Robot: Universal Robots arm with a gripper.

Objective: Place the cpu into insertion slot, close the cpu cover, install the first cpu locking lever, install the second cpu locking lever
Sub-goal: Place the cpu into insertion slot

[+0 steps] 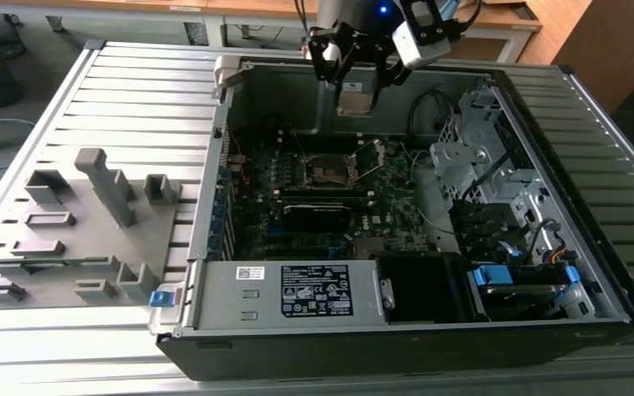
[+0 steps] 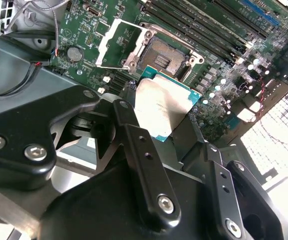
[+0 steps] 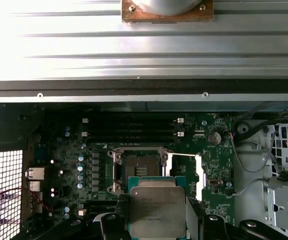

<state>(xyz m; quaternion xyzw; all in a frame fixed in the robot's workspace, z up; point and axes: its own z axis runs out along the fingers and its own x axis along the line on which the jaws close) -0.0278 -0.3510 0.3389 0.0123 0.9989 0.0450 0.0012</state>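
My gripper hangs over the far wall of the open computer case, shut on the cpu, a flat square chip with a dull silver top. In both wrist views the cpu sits between the black fingers, above and apart from the board. The insertion slot lies bare on the motherboard, its dark centre exposed. The cpu cover, a silvery frame, stands swung open beside the slot.
A power supply box with a white label fills the case's near side. Drive cages and cables crowd the exterior view's right. Long black memory slots run beside the socket. A grey fixture plate lies outside the case on the slatted table.
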